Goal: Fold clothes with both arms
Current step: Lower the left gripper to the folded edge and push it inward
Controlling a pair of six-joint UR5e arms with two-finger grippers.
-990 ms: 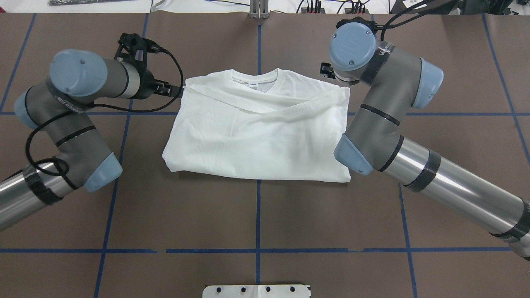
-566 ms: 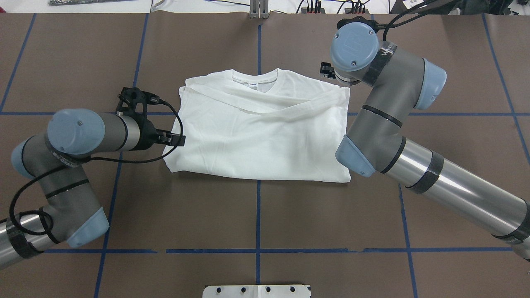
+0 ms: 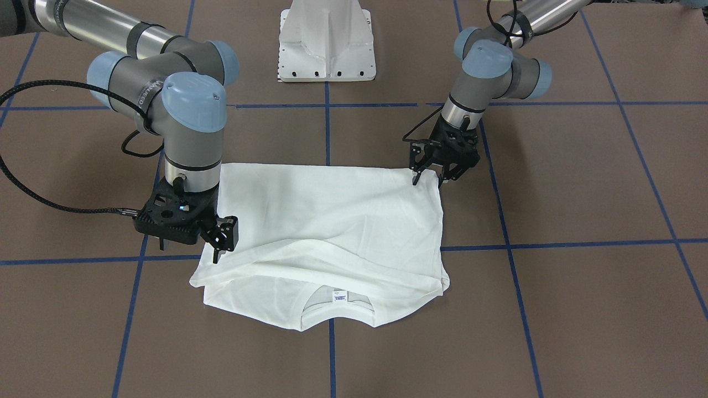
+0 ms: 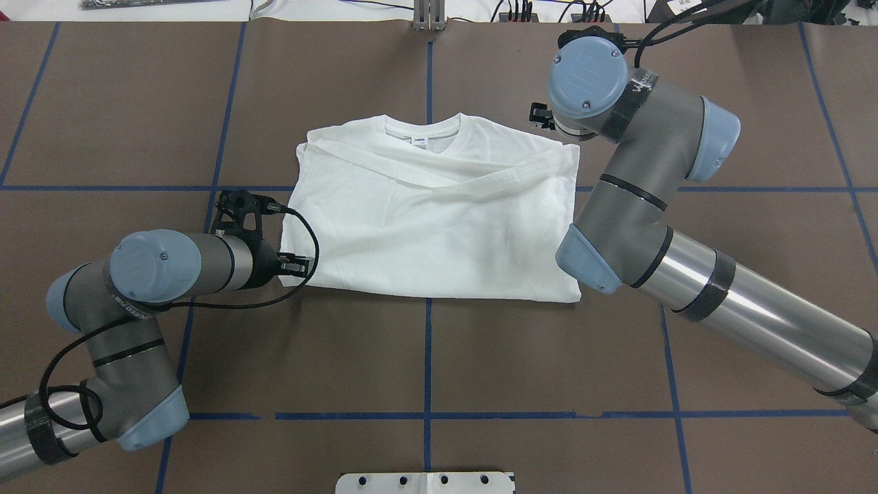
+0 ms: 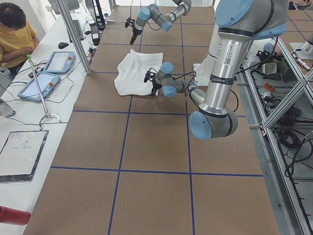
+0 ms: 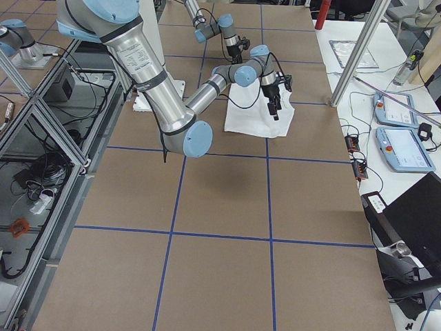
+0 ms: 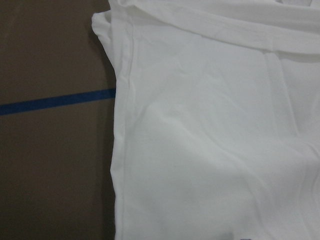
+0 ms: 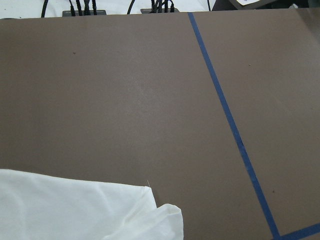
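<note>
The right hand [image 3: 219, 246] is spread, the left hand [image 3: 427, 178] is closing — shirt [image 3: 332, 221] crosswise, collar [image 4: 405, 127] away from robot.

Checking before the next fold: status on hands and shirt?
Left hand closing at hem corner of shirt. Right hand open at collar-side corner. Cloth flat, sleeves folded across, neither corner lifted. Nothing in the way.

No text is legible. Blue print is seen on the neck label [image 3: 339, 297] of the shirt [image 3: 326, 215], too small to be read. White lettering on the right arm [image 3: 191, 119]'s black band [image 3: 145, 91] is not made out.
</note>
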